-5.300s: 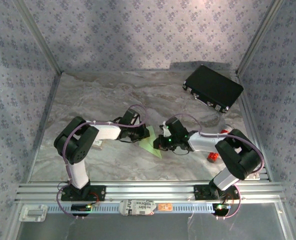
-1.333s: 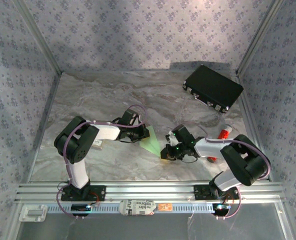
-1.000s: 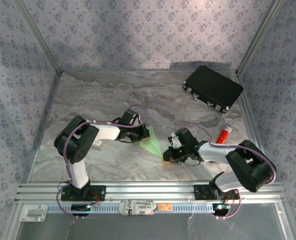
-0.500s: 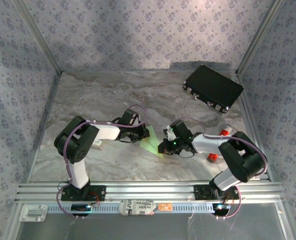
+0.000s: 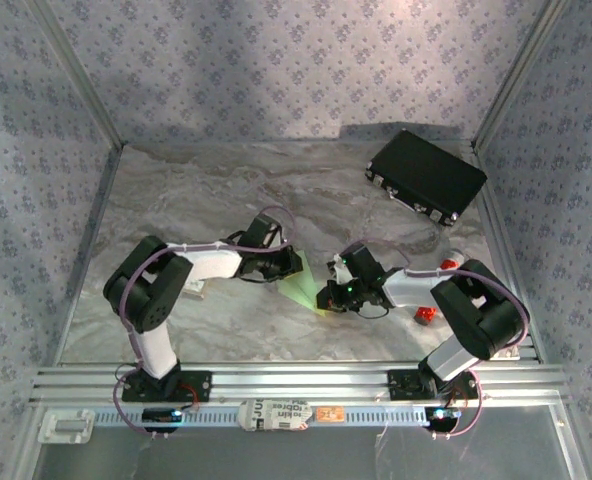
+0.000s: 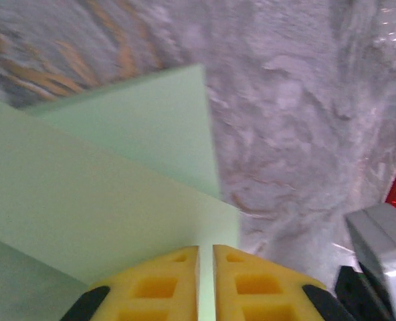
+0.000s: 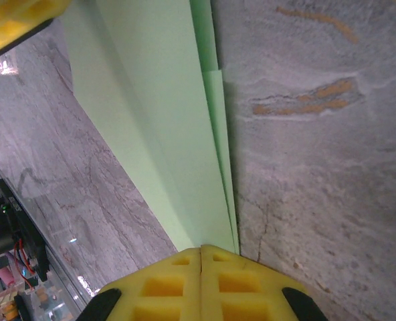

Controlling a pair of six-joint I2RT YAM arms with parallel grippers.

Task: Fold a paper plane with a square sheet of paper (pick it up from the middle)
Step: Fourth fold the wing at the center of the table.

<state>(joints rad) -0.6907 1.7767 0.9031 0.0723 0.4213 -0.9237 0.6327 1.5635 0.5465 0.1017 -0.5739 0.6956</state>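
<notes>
The square sheet of paper lies folded into a narrow pale green pointed shape on the marble table between the two arms. My left gripper is at its far end. In the left wrist view the folded layers spread away from that gripper, whose tips rest on the paper with only a thin slit between them. My right gripper is at the near tip. In the right wrist view it is shut, tips at the narrow pointed end of the paper.
A black case lies at the back right by the wall. A small red cylinder lies partly under my right forearm. Metal rails edge the near side and patterned walls close in the other sides.
My right gripper, shut, has moved toward the paper's near tip along its right edge. The left gripper stays on the far end and its fingers have parted by a sliver.
</notes>
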